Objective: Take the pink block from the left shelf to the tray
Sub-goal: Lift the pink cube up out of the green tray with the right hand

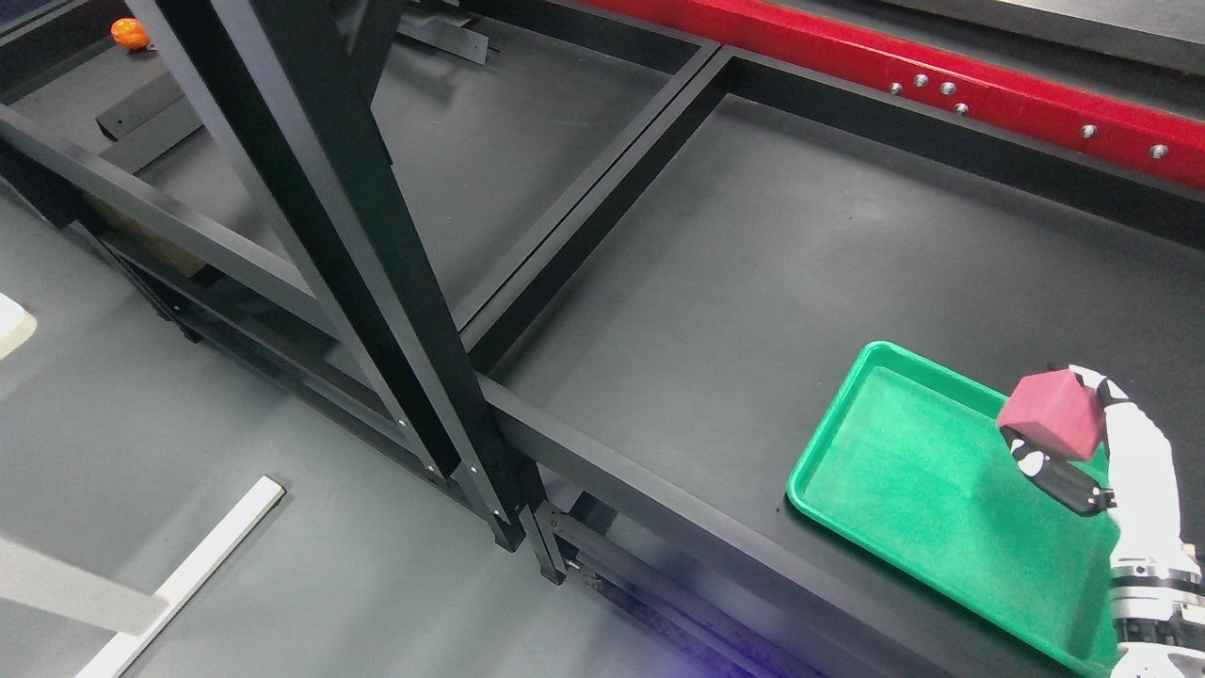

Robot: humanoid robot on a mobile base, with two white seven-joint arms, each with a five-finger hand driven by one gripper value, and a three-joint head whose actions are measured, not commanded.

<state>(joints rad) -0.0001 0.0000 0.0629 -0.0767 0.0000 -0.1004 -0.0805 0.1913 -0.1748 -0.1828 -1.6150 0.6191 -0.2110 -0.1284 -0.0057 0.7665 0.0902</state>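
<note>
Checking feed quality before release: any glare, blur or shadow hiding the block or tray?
Head view: sharp on the pink block in the right hand; soft shadow under it on the green tray; purple glow at the bottom edge; no glare hides either.

I see my right hand [1097,452] coming in from the right side. Its fingers [1054,476] are wrapped around the pink block [1052,414]. The block is up in the air, over the right part of the green tray [904,471]. The tray sits on a black shelf [753,282]. A red bar [941,75] runs along the back. Far off at the top left, I see a small orange ball [130,33].
</note>
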